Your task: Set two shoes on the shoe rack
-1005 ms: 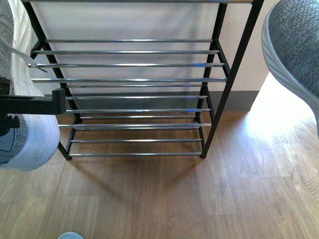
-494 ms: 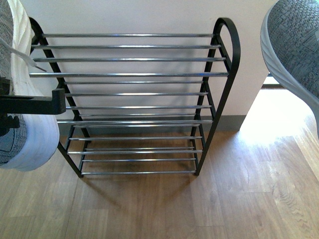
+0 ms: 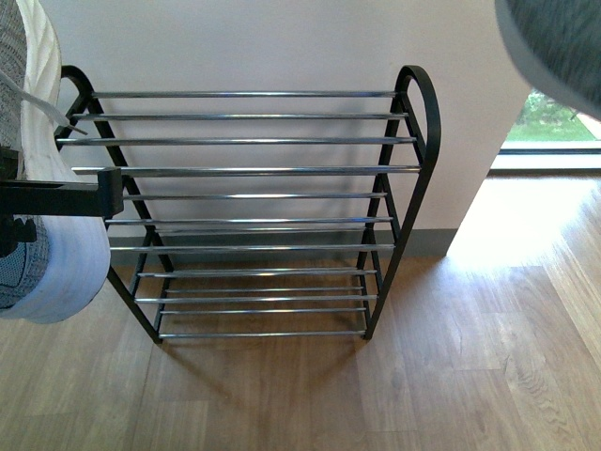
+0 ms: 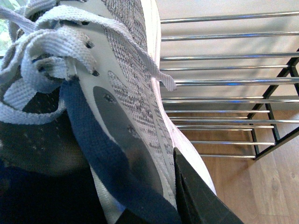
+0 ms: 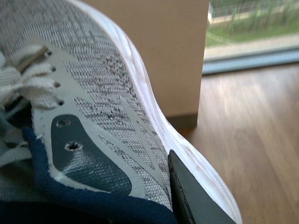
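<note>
Both aloft: left tool (image 3: 94,197) clamped on left shoe (image 3: 66,268), right tool (image 5: 184,191) on right shoe (image 3: 563,42).

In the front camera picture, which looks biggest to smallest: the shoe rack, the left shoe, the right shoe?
1. shoe rack
2. left shoe
3. right shoe
Both shoes are cropped by the frame and close to the camera, so this says nothing of real size.

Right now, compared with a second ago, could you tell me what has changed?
The right shoe rose toward the front view's upper right corner; the shoe rack now sits lower in view, both arches showing. The left shoe stayed at the left edge.
</note>
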Robot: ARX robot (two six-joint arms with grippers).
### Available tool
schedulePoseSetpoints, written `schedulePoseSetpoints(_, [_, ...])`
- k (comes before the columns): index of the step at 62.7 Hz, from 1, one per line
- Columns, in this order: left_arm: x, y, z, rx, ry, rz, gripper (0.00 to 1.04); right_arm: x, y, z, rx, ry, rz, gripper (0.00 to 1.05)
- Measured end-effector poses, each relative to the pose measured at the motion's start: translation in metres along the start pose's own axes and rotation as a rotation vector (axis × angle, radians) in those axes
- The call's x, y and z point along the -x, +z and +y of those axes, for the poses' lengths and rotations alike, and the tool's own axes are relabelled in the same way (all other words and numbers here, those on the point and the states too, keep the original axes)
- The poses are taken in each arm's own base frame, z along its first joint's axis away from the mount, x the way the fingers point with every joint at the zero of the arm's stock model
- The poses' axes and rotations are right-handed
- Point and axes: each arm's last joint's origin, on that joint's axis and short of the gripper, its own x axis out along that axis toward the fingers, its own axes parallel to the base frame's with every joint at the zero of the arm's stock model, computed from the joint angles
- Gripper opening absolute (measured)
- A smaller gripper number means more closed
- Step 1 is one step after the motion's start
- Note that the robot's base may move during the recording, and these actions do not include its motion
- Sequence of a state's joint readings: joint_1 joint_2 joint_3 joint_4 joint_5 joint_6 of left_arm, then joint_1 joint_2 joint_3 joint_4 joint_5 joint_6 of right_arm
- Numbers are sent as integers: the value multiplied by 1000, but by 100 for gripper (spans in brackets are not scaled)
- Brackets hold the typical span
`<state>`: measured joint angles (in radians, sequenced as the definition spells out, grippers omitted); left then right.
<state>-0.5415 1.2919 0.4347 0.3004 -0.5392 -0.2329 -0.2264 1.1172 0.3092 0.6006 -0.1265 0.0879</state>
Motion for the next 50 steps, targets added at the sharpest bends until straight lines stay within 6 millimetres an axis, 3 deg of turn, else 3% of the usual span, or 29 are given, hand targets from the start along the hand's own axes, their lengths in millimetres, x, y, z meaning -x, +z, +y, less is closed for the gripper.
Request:
schedulePoseSetpoints(9, [0, 0, 0, 0, 0, 0, 2, -27, 33, 30, -17, 72, 27, 1])
schedulePoseSetpoints(19, [0, 0, 0, 0, -1, 0, 2, -53, 52, 64, -26, 124, 93, 1])
schedulePoseSetpoints(28, [0, 0, 0, 0, 0, 0, 2, -85, 68, 110, -66, 171, 168, 1])
schedulePoseSetpoints(37, [0, 0, 0, 0, -1, 0, 2, -120, 67, 141, -140, 141, 269, 1])
schedulePoseSetpoints(50, [0, 0, 0, 0, 0, 0, 2, -167, 45, 163, -221, -11, 384, 1])
